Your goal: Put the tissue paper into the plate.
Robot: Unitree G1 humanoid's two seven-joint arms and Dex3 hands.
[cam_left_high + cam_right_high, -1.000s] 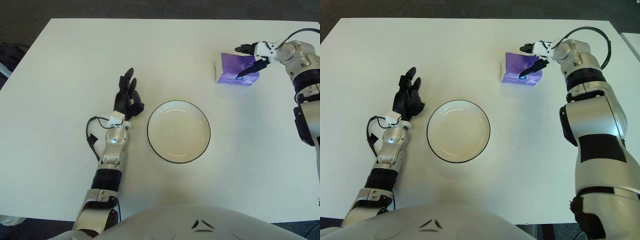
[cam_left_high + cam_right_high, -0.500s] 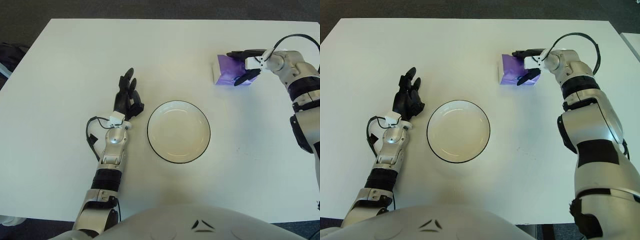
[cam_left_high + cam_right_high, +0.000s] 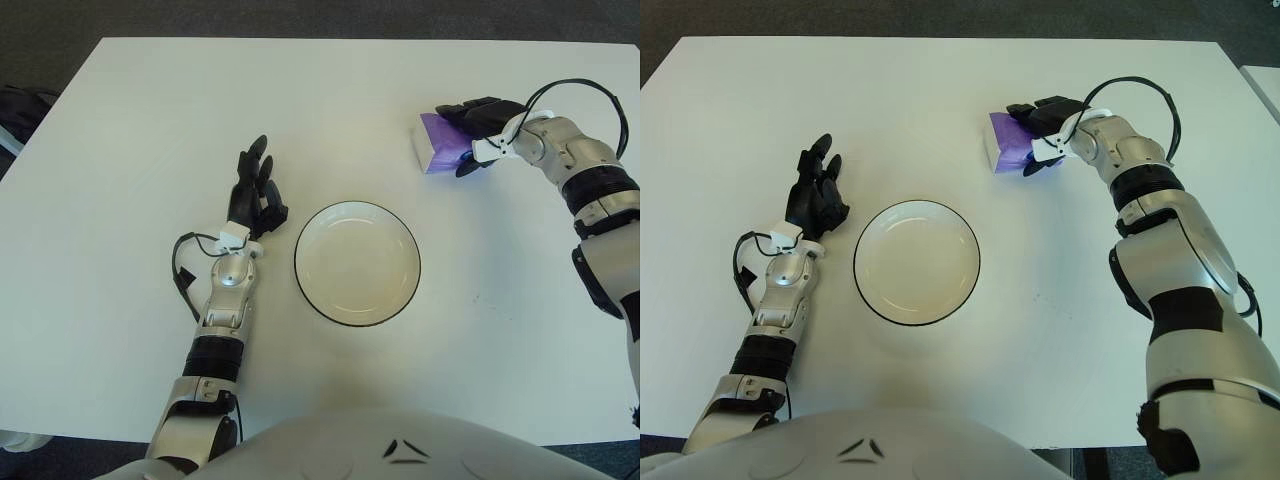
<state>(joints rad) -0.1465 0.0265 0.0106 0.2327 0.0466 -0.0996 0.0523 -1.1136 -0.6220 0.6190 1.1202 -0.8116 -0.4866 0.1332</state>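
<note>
The tissue paper (image 3: 438, 155), a small purple pack with a white end face, lies flat on the white surface (image 3: 120, 120) towards the far right corner, well apart from the plate (image 3: 357, 263). The right hand (image 3: 478, 130) is wrapped over its right half: dark fingers (image 3: 1040, 107) reach across the top and far edge, and the thumb presses at the near side, so the hand looks clamped on the pack, though the pack's underside appears to rest on the surface, not lifted.

The step in hand is, by my judgement, securing the grasp before the carry. The grip sits on one end only, so the free white end could droop or swing once raised. It would be wise to squeeze firmly enough to hold a soft, compressible pack without letting it slide out, then lift straight up before moving sideways, so the pack does not drag on the surface.

The plate is white with a dark rim, empty, and stands near the middle of the surface, closer to the near edge. The carry runs leftwards and towards the near edge. The pack should be brought over the plate's centre, lowered until it touches the bottom, and only then released, lest it land on the rim and tip out.

The left hand (image 3: 256, 190) rests on the surface just beside the plate's left rim, fingers relaxed and holding nothing, out of the carry path.
</note>
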